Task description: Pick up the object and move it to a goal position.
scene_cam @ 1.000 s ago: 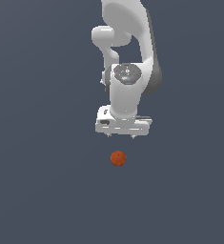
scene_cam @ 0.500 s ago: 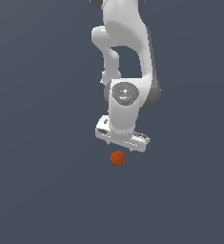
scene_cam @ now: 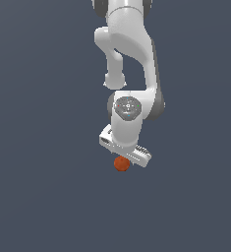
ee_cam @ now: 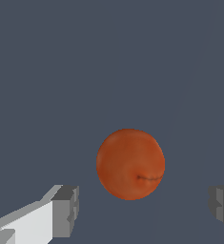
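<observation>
The object, a small orange-red ball point(scene_cam: 121, 164), lies on the dark grey floor just below the white hand of the arm in the exterior view; the hand's lower edge overlaps its top. In the wrist view the ball point(ee_cam: 130, 163) fills the middle, and my gripper point(ee_cam: 144, 206) is open, with one grey fingertip point(ee_cam: 66, 209) on one side and the other fingertip point(ee_cam: 222, 206) on the far side. The ball sits in line with the gap, a little beyond the tips, touching neither finger. In the exterior view the fingertips just show below the hand.
Only the plain dark grey floor point(scene_cam: 43, 197) surrounds the ball and the arm point(scene_cam: 129, 59). No other object, container or edge shows in either view.
The arm has come down and tilted, bringing the hand from well above the ball to right over it. The ball has stayed in place.
</observation>
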Motion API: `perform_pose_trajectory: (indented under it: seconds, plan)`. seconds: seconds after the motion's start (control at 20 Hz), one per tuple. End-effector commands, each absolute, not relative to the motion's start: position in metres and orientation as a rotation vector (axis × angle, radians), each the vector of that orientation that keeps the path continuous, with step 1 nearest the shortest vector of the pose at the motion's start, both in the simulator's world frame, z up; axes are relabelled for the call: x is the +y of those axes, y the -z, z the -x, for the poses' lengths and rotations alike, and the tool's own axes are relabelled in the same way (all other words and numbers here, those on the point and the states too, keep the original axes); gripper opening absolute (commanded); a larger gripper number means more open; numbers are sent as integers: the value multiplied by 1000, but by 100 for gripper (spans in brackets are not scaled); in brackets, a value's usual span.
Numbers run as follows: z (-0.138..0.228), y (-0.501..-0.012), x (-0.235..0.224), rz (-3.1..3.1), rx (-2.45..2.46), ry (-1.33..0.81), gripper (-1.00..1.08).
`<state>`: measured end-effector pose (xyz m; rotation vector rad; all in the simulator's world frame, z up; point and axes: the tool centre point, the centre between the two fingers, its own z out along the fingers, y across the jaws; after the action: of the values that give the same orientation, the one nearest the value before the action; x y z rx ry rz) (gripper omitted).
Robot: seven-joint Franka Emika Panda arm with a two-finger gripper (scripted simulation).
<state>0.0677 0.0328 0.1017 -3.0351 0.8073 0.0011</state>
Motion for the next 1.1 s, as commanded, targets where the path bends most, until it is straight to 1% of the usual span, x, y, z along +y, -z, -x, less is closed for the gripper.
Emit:
perform_pose_trajectory:
  seconds: [0.0,0.4,0.8,1.05]
  plan:
    - [-70,-99,32,3026,841,0,100]
    - [-70,-94,33,3024,852,-1,100]
    - [-69,-56,32,3022,858,0,100]
    - [-70,-46,32,3022,859,0,100]
